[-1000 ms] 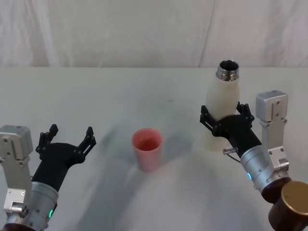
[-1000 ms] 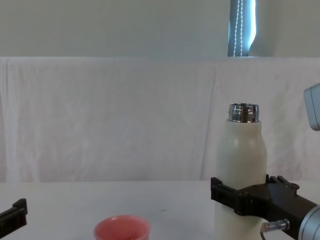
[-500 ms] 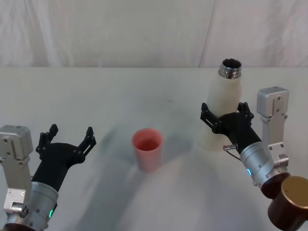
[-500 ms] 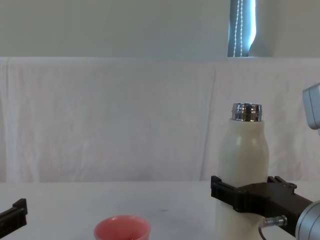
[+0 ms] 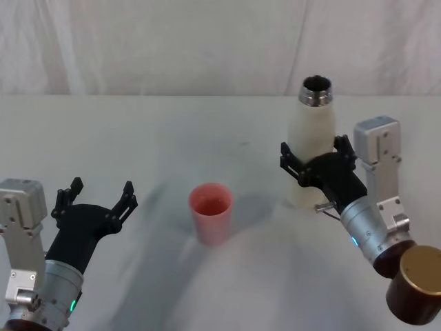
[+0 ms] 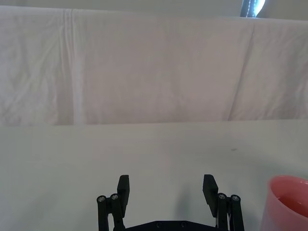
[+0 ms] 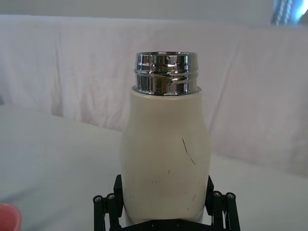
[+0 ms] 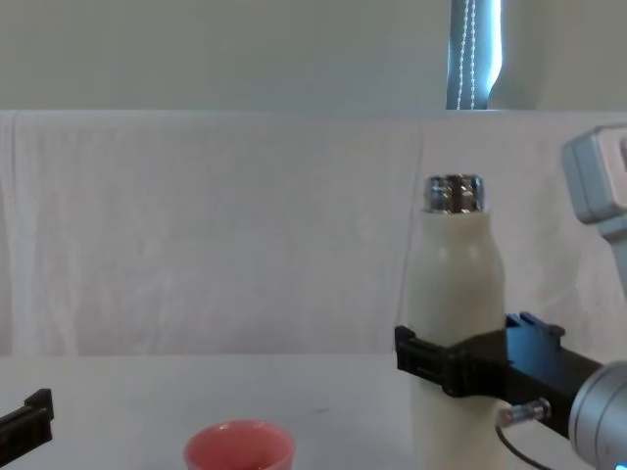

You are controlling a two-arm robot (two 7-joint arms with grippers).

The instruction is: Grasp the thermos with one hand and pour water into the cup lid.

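Gripping tall cream-white matte thermos (image 5: 311,145) upright around lower body, right end effector (image 5: 318,165) closed on it, right of small pink cup lid on white bench (image 5: 165,138); left end effector (image 5: 96,204) spread open, empty.

table (image 5: 138,138): smooth white | backdrop (image 8: 216,225): wrinkled white sheet | window strip (image 8: 475,54): upper right, bright

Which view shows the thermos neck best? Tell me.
Right wrist view: the thermos faces it, steel threads plain, right gripper clamped below. Head view looks into the mouth; chest view shows its side.
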